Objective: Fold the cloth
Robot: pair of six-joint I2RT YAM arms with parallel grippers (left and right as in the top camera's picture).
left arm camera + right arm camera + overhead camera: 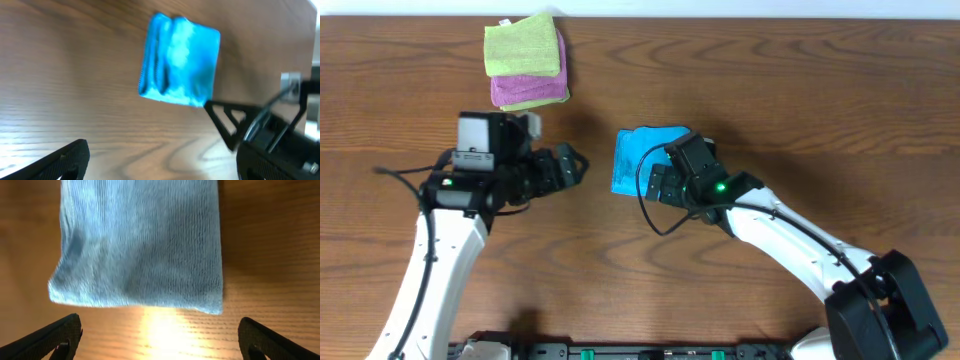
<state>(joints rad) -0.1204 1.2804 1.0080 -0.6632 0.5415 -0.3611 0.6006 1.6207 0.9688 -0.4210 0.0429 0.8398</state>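
Observation:
A blue cloth (638, 155) lies folded into a small rectangle near the middle of the wooden table. It also shows in the left wrist view (180, 60) and in the right wrist view (142, 240). My left gripper (570, 166) is open and empty, to the left of the cloth and apart from it. My right gripper (658, 183) is open and empty, just at the cloth's near right edge; its fingers (160, 340) are above the cloth there.
A stack of folded cloths, green (524, 46) on pink (528, 90) on green, lies at the back left of the table (820, 110). My right arm shows in the left wrist view (270, 130).

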